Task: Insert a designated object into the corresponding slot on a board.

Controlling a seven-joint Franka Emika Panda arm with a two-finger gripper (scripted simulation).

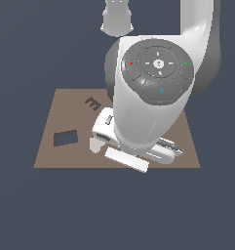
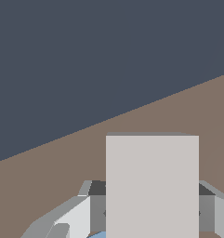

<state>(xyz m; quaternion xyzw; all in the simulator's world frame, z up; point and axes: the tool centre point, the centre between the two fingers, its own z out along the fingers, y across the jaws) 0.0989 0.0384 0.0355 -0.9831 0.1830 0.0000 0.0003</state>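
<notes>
One board (image 1: 55,110), two cut-outs: slot (image 1: 66,138) at 9 o'clock, E-shaped cut-out (image 1: 92,103) at 11. One plain light-grey block (image 2: 152,186) clamped in the gripper (image 2: 152,211) above the board.

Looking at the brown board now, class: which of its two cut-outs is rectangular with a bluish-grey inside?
The dark-rimmed rectangular slot near the flat brown oblong board's edge on the exterior view's left. The other cut-out, the small dark E-shaped one, lies farther back.
</notes>
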